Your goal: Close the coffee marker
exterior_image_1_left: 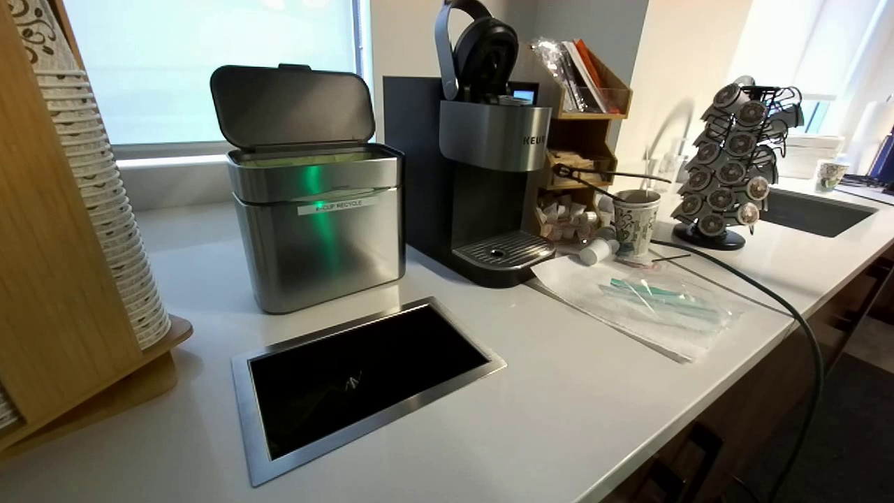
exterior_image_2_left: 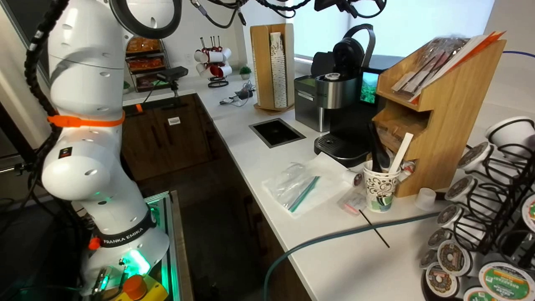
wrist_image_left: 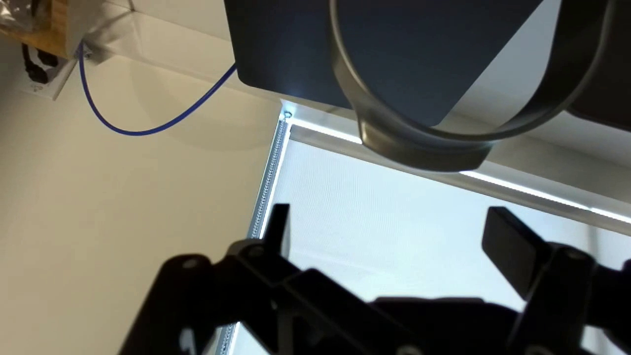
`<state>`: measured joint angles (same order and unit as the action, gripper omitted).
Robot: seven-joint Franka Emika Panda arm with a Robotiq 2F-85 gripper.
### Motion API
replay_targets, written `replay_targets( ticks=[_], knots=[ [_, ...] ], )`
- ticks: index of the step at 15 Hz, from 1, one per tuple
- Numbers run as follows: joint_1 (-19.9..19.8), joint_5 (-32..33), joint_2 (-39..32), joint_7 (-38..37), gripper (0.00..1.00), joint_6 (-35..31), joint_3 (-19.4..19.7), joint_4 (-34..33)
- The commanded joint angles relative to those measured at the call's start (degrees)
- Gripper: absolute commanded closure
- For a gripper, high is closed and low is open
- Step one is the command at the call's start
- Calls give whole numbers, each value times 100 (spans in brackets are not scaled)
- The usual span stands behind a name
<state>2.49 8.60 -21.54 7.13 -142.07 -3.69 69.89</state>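
Note:
The coffee maker (exterior_image_1_left: 496, 136) is tall, dark grey and black, and stands on the counter. It also shows in an exterior view (exterior_image_2_left: 338, 93). Its black hinged top (exterior_image_1_left: 485, 56) is raised, with the looped grey handle pointing up; the raised top (exterior_image_2_left: 348, 54) shows in both exterior views. In the wrist view the handle loop (wrist_image_left: 424, 148) crosses the upper right, beyond my fingertips. My gripper (wrist_image_left: 388, 212) is open with nothing between its fingers; the handle lies outside them. Black parts at the top edge of an exterior view seem to belong to the gripper, mostly cut off.
A steel recycling bin (exterior_image_1_left: 328, 244) with its lid up stands beside the coffee maker. A framed opening (exterior_image_1_left: 370, 377) is set in the counter. A wooden organizer (exterior_image_2_left: 455, 113), a paper cup (exterior_image_2_left: 381, 188), a pod rack (exterior_image_1_left: 733, 161) and a cup holder (exterior_image_2_left: 261, 67) stand nearby.

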Motion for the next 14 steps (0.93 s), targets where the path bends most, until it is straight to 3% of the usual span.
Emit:
replay_targets(
  ticks=[1, 6, 14],
  knots=[
    [117, 15, -491, -506, 0, 17, 63, -600],
    [320, 126, -918, -1473, 0, 567, 274, -1293],
    [269, -307, -1323, -2065, 0, 1688, 99, -2131]
  ],
)
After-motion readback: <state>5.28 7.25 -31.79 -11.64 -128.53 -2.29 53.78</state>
